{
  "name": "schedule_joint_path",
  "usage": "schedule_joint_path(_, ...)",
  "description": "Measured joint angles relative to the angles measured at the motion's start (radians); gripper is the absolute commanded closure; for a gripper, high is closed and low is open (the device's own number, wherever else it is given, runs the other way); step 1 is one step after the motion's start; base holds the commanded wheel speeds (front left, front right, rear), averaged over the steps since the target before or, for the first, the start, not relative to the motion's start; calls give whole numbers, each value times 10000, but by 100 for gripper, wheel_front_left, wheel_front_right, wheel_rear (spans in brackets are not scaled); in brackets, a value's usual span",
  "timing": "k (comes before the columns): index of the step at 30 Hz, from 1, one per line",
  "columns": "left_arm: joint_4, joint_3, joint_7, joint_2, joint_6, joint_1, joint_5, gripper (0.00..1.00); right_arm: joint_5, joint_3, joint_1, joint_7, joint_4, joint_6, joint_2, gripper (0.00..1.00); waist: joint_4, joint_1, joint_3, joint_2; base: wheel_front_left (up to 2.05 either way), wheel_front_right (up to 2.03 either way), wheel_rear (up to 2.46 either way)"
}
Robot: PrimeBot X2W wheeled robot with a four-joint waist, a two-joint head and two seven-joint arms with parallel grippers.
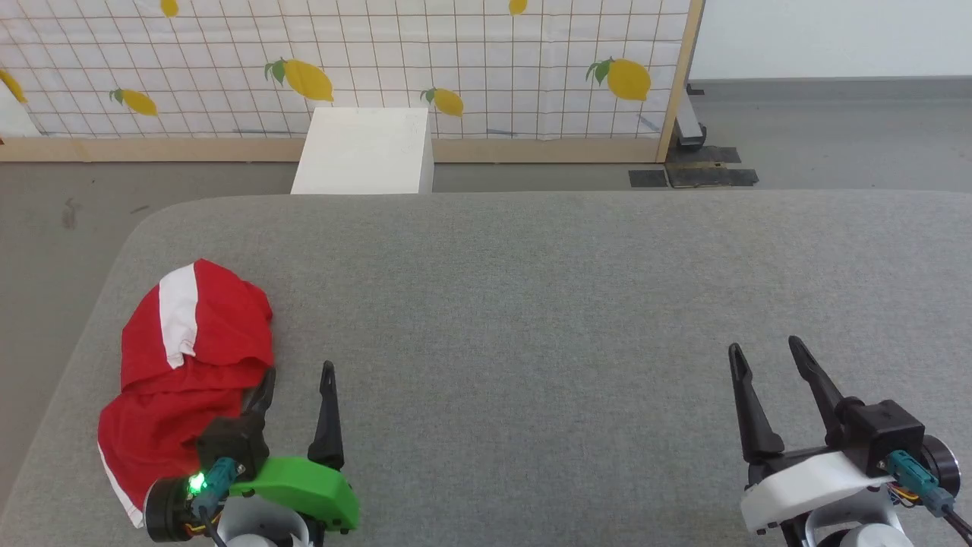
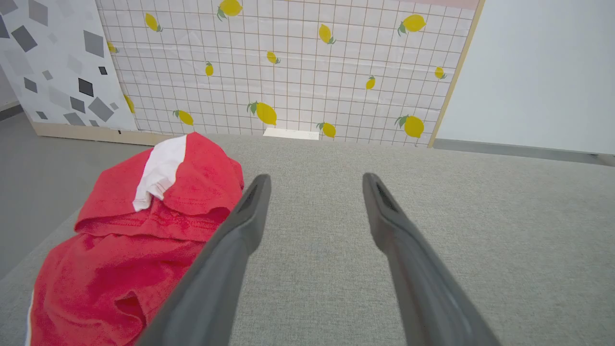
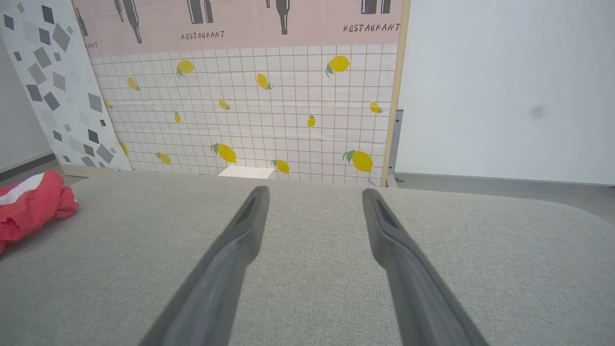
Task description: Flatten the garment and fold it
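Note:
The garment (image 1: 186,365) is a crumpled red heap with a broad white stripe, lying near the left end of the grey padded table (image 1: 531,304). In the left wrist view the garment (image 2: 144,240) bunches beside and partly behind the left finger. My left gripper (image 1: 298,372) stands open just right of the heap, its left finger at the fabric's edge, nothing between the fingers (image 2: 250,206). My right gripper (image 1: 767,349) is open over bare table at the lower right. The right wrist view catches the garment (image 3: 33,206) far to the left.
Beyond the table's far edge, a white box (image 1: 364,152) stands on the floor before a lemon-print screen (image 1: 342,68). The table's rounded left edge runs close to the garment. Grey floor lies to the left and behind.

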State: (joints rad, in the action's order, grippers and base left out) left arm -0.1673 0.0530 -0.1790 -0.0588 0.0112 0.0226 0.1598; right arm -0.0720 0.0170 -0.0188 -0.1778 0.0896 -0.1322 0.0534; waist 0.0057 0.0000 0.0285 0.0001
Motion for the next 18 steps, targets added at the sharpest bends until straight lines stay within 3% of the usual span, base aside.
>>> schedule_joint_path(18, -90, -102, -420, -2, 86, 12, 219, 0, -265, 31, -1, -410, 140, 0, -2, 0, 18, 0, 46, 0, 0, 0, 0)
